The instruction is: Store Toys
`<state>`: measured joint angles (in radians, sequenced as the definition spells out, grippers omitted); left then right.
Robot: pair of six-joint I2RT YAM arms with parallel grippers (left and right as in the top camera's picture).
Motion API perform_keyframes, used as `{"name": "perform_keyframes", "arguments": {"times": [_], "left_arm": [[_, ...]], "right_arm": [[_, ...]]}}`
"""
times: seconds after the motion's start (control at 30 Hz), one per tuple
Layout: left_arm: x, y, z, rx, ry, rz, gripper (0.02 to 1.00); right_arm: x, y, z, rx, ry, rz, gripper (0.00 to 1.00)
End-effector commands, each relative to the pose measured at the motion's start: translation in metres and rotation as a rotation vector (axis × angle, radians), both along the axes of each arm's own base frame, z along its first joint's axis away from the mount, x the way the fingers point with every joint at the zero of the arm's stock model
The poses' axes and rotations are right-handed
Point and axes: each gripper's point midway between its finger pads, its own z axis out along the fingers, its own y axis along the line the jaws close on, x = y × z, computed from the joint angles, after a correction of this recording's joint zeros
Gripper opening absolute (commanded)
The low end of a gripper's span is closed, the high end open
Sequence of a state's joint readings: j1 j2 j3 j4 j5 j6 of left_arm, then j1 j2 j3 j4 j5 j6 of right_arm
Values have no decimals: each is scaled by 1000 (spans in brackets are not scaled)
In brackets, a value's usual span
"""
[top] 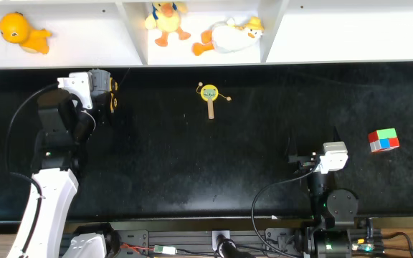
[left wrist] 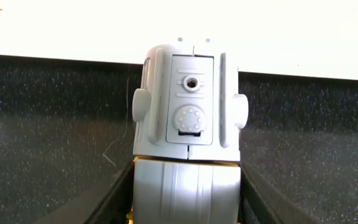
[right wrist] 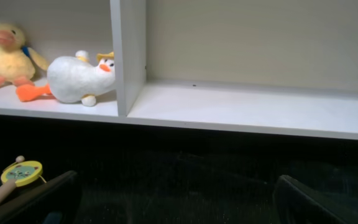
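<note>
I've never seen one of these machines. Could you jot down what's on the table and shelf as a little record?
Left hand: shut on grey toy, close to the shelf
Right hand: open, holding nothing
Left section of shelf: orange duck
Middle section: yellow duck, white duck lying down
On the table: rattle drum, coloured cube

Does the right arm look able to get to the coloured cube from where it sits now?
Probably yes. The coloured cube lies on the bare mat on the right arm's own side, close to the right tool, which is open and empty, and nothing stands between them.
</note>
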<state>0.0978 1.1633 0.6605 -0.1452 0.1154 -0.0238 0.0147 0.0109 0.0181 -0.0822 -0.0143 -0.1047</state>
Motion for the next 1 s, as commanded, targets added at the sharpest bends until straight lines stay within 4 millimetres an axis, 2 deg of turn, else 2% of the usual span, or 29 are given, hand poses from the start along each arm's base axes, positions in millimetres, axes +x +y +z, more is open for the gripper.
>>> {"name": "perform_keyframes", "arguments": {"times": [0.03, 0.27, 0.47, 0.67, 0.83, 0.87, 0.93, 1.0], "left_arm": [[17, 0, 26, 3, -54, -7, 367], [56, 1, 42, 4, -64, -13, 367], [98, -12, 50, 7, -69, -51, 373], [134, -15, 45, 5, -57, -61, 375], [143, -13, 37, 10, -46, -54, 386], [144, -13, 36, 10, -43, -54, 443], [144, -12, 32, 9, -35, -51, 678], [144, -11, 30, 13, -31, -46, 851]], "right_arm": [[0, 0, -4, 4, 3, -3, 996], [0, 0, -4, 4, 3, -3, 993], [0, 0, -4, 4, 3, -3, 993], [0, 0, -4, 4, 2, -3, 996], [0, 0, -4, 4, 2, -3, 996], [0, 0, -4, 4, 3, -3, 996], [0, 0, -4, 4, 3, -3, 993], [0, 0, -4, 4, 2, -3, 996]]}}
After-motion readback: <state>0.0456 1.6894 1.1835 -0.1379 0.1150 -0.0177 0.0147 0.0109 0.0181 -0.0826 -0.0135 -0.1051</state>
